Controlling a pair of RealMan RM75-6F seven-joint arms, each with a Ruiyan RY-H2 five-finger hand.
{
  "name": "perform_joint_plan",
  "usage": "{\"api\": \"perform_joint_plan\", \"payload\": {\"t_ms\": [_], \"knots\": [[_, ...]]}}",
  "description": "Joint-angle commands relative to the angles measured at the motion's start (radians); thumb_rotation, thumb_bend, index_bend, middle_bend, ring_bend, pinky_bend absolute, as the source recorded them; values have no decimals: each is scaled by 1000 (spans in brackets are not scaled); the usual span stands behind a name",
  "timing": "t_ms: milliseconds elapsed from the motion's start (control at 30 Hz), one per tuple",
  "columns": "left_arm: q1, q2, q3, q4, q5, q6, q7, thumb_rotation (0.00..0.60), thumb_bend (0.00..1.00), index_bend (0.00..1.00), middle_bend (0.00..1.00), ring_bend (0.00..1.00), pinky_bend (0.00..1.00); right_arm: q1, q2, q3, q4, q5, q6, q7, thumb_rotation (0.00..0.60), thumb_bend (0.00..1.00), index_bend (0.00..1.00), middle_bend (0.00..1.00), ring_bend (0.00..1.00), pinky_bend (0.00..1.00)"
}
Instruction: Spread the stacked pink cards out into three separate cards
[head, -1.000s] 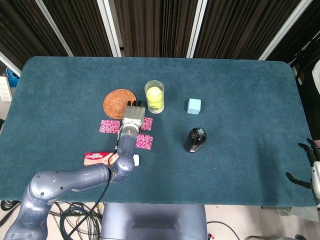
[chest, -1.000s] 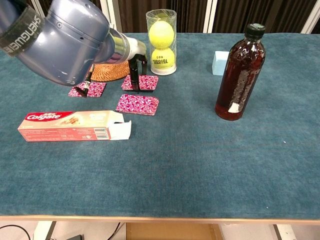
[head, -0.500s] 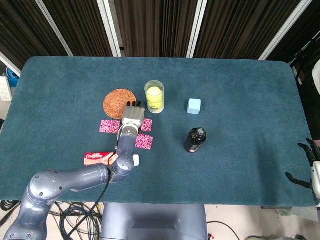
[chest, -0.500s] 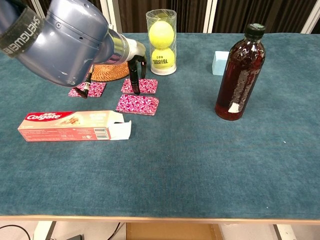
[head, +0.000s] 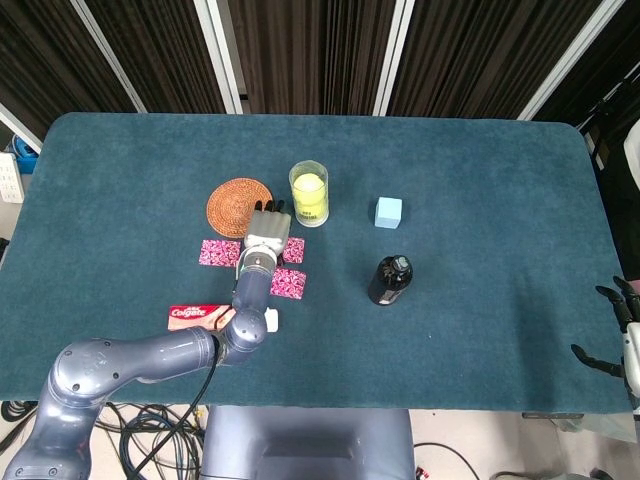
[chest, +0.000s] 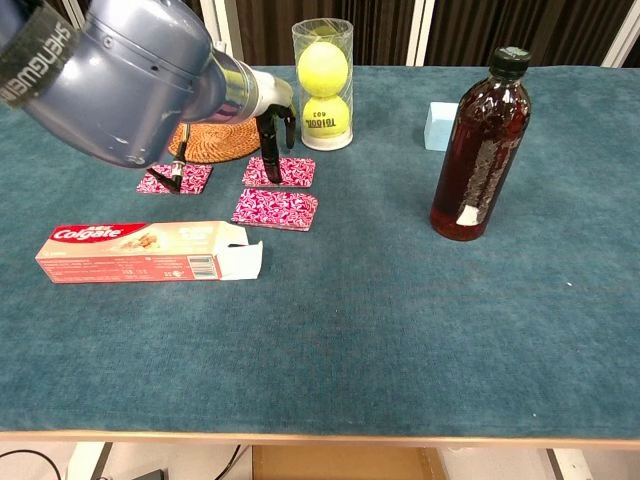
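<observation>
Three pink patterned cards lie apart on the blue cloth: one to the left (head: 219, 252) (chest: 175, 179), one at the back right (head: 295, 248) (chest: 281, 171), one nearer the front (head: 289, 284) (chest: 275, 208). My left hand (head: 264, 228) (chest: 262, 120) hovers over them, fingers spread and pointing down. One dark fingertip (chest: 268, 152) touches the back-right card's near edge, and another (chest: 166, 178) rests on the left card. It holds nothing. My right hand (head: 612, 335) hangs off the table's near right corner, fingers apart and empty.
A woven round coaster (head: 239, 203) and a clear tube of tennis balls (head: 309, 193) stand just behind the cards. A Colgate box (chest: 145, 250) lies in front of them. A dark bottle (head: 390, 279) and a light blue cube (head: 388, 211) sit to the right.
The left hand's fingers have lifted and drawn back a little toward the far side. The back-right card slid slightly nearer. The right hand has not moved.
</observation>
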Motion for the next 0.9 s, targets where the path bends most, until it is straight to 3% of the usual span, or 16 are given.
{"api": "perform_joint_plan", "payload": {"t_ms": [33, 233, 500, 633, 700, 833, 900], "knots": [[8, 26, -3, -40, 4, 22, 2, 600, 164, 372, 109, 0, 0, 0, 0, 0, 0, -1, 1, -1, 600, 113, 185, 63, 127, 236], [42, 149, 6, -221, 6, 91, 23, 600, 164, 372, 107, 0, 0, 0, -1, 0, -2, 0, 1, -10, 600, 113, 185, 63, 127, 236], [247, 488, 28, -664, 205, 160, -160, 600, 164, 262, 106, 0, 0, 0, -5, 2, -12, 10, 3, -45, 600, 113, 185, 63, 127, 236], [426, 666, 56, -836, 417, 137, -355, 600, 164, 220, 101, 0, 0, 2, -9, 4, -19, 16, 2, -75, 600, 113, 185, 63, 126, 236], [542, 749, 76, -893, 584, 115, -492, 600, 164, 213, 93, 0, 0, 4, -13, 4, -22, 20, 2, -93, 600, 112, 185, 63, 127, 236], [758, 850, 149, -910, 962, 147, -738, 600, 164, 208, 84, 0, 0, 8, -20, 5, -25, 23, -1, -121, 600, 113, 184, 63, 126, 236], [860, 870, 200, -879, 1150, 215, -862, 600, 164, 208, 78, 0, 0, 11, -26, 5, -23, 20, 2, -138, 600, 113, 184, 63, 126, 236]]}}
